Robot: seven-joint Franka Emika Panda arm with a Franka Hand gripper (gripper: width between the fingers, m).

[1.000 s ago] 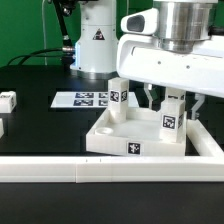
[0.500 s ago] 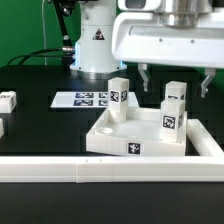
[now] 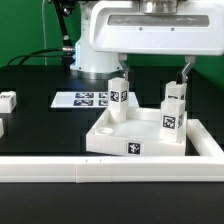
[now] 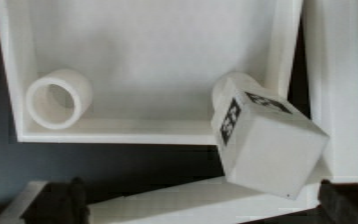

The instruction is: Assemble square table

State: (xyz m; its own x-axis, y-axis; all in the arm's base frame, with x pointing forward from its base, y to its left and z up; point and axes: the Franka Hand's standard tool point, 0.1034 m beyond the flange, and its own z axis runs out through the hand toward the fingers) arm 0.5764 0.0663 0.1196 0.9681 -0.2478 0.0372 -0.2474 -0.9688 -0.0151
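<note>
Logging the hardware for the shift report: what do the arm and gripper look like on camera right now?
The arm's base in the background is glossy white. Up front, the gripper body is a broad, rounded white housing under a silvery metal wrist flange. Two thin dark fingers hang beneath it. A black cable trails behind the base. No markings are legible.

Bright even light; wrist view perhaps slightly blurred

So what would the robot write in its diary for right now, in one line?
end effector: open, empty, above table | large white plastic square top: three short white block legs standing in it | two spare legs: loose on black table
</note>
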